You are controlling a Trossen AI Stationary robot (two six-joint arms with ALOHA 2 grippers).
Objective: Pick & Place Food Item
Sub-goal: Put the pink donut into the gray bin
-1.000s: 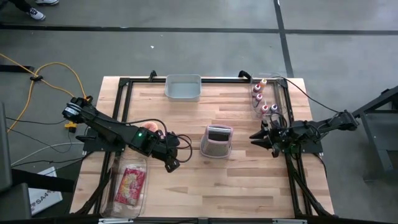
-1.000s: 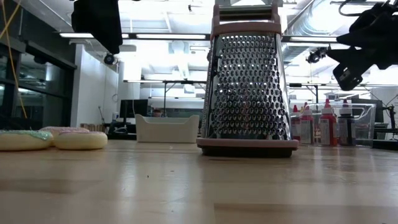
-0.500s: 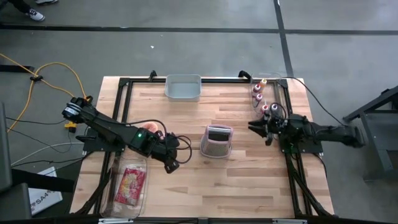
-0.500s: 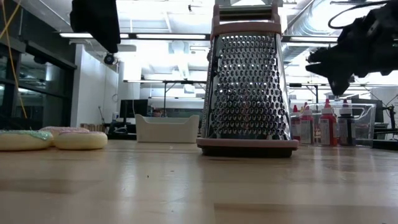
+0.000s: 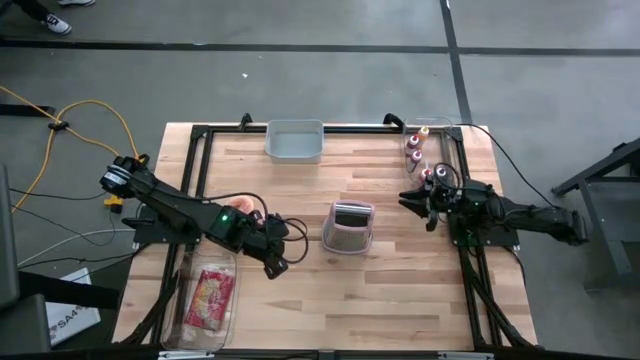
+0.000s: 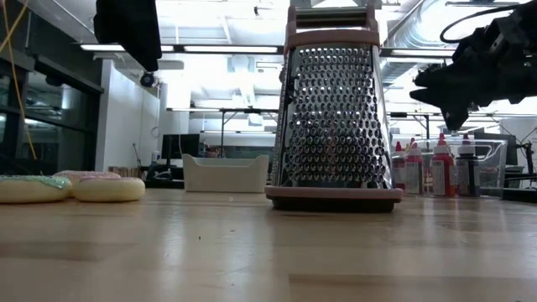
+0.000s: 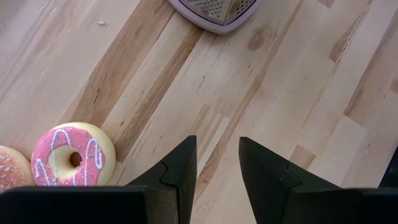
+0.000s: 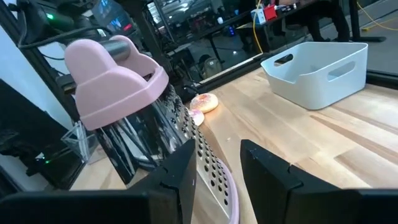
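A pink-iced donut with white stripes (image 7: 73, 155) lies flat on the wooden table (image 5: 300, 300), with a second donut (image 7: 5, 169) beside it; both also show in the low view (image 6: 107, 188). My left gripper (image 7: 217, 140) hangs above bare wood to their right, tilted down, narrowly open with nothing between its fingers; in the high view it is left of the grater (image 5: 278, 262). My right gripper (image 5: 404, 198) floats level at the table's right side, pointing at the grater, its fingers drawn close and holding nothing (image 8: 217, 146).
A pink-topped metal box grater (image 5: 348, 227) stands upright mid-table. A white bin (image 5: 295, 140) sits at the far edge. Sauce bottles in a clear box (image 5: 420, 160) are at the far right. A clear tray with a red packet (image 5: 208, 298) lies near left.
My right gripper has swung toward the table's far edge, turning until it points at the grater from the right, and has stayed level; most of the swing came early. The left arm and the donuts have kept still.
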